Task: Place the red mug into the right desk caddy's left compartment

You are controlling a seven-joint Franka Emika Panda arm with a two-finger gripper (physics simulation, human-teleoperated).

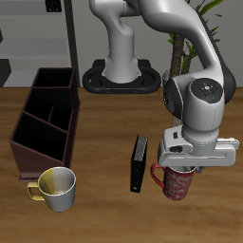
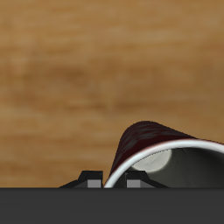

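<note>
Bare worktop (image 1: 100, 214) spans the lower middle of the exterior frame. The upright black book (image 1: 140, 162) and, lower left, the yellowish mug (image 1: 55, 187) before the left desk caddy narrow it.

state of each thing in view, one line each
dark red speckled mug: upright on the table, under the gripper
gripper: over the mug's rim, jaws' state unclear
dark maroon-brown box caddy: upright, compartments empty
yellowish-cream mug: upright, empty
slim black book: on the table
</note>
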